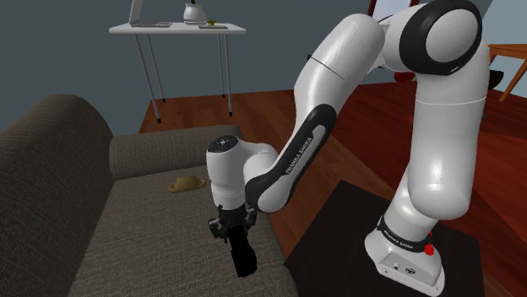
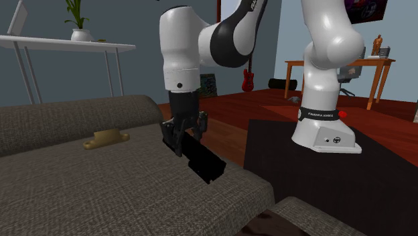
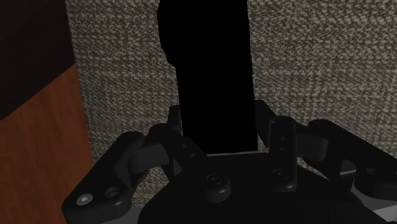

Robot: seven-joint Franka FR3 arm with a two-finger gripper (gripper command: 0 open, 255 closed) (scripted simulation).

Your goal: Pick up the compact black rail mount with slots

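Observation:
My black gripper (image 2: 182, 136) is shut on a long black rail mount (image 2: 206, 163), clasping one end of it. The mount slants down from the fingers toward the front edge of the grey-brown sofa seat (image 2: 100, 188). I cannot tell whether its lower end touches the fabric. The shoulder view has the gripper (image 1: 230, 226) over the seat's near edge, with the mount (image 1: 243, 256) hanging below it. Seen from the wrist, the mount (image 3: 210, 76) runs straight out between the two fingers (image 3: 280, 137) as a flat black bar; no slots can be made out.
A small tan bracket-like object (image 1: 186, 183) lies further back on the seat (image 2: 106, 139). The sofa's backrest (image 1: 42, 160) rises at the shoulder view's left. A dark rug (image 2: 321, 181) holds the robot's stand (image 1: 405, 253). A white desk (image 1: 177, 29) stands behind the sofa.

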